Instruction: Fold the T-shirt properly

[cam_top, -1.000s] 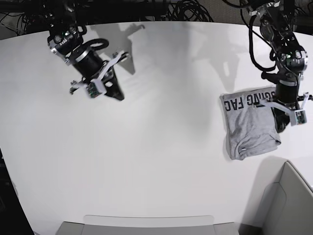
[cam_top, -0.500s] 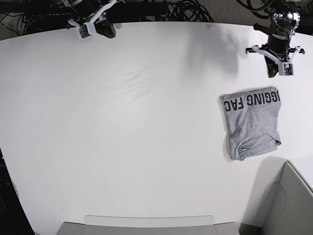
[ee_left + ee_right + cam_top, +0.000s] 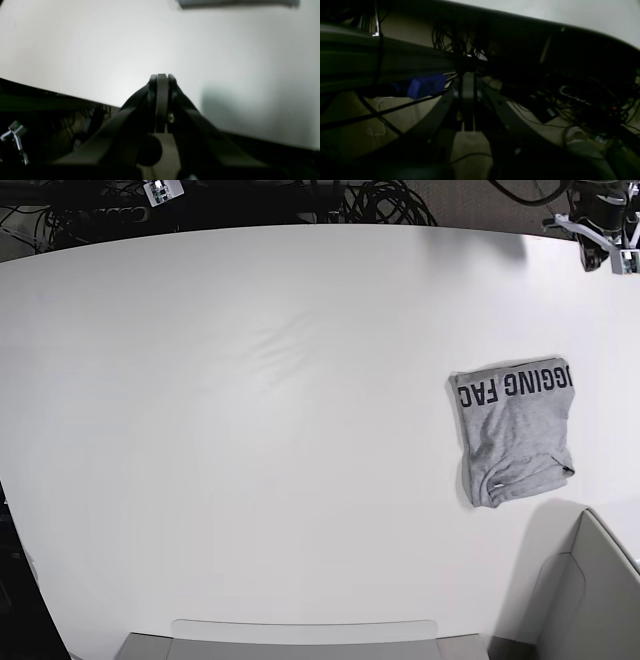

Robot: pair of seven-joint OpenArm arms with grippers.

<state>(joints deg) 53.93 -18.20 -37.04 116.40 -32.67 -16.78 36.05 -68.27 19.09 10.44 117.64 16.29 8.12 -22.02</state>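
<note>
1. Heather-grey cotton T-shirt (image 3: 515, 432) with black block lettering lies folded into a compact rectangle on the right side of the table, lettered band along its far edge.
2. Left gripper (image 3: 161, 77) has its jaws pressed together, holding nothing; only bare tabletop beneath it.
3. Right gripper (image 3: 468, 82) is also closed and empty, pointed past the far table edge at cables on the floor.
4. Fold looks finished, I judge; if any step is left, it is parking the arms well clear so the bundle stays undisturbed. The near corner is slightly ragged and could be squared.
5. Smooth white table (image 3: 250, 430), faintly rippled near the middle; black cables (image 3: 385, 202) tangled behind the far edge.
</note>
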